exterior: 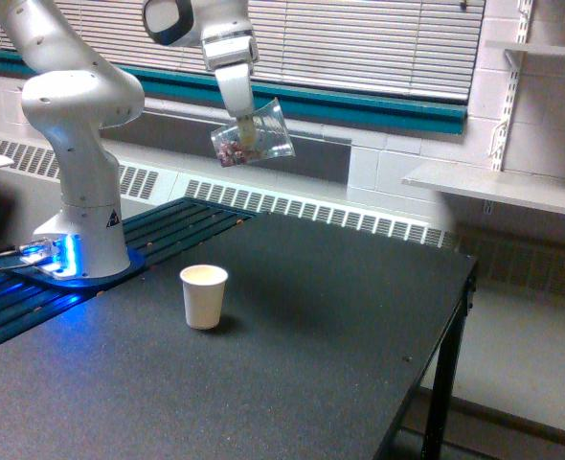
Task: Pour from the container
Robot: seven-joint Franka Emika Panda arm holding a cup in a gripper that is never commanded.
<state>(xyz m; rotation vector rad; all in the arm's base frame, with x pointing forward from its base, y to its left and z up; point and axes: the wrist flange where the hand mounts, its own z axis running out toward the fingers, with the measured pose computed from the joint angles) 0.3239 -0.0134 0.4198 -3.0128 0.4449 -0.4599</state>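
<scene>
Clear container, one paper cup.

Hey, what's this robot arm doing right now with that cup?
The white robot arm's gripper holds a clear plastic cup with reddish-brown bits inside, tilted on its side, high above the black table. A small white paper cup stands upright on the table below it. Nothing appears to be pouring out.

Clear tapered plastic cup: held aloft, tipped on its side (rim toward exterior view's right), reddish-brown bits inside.
</scene>
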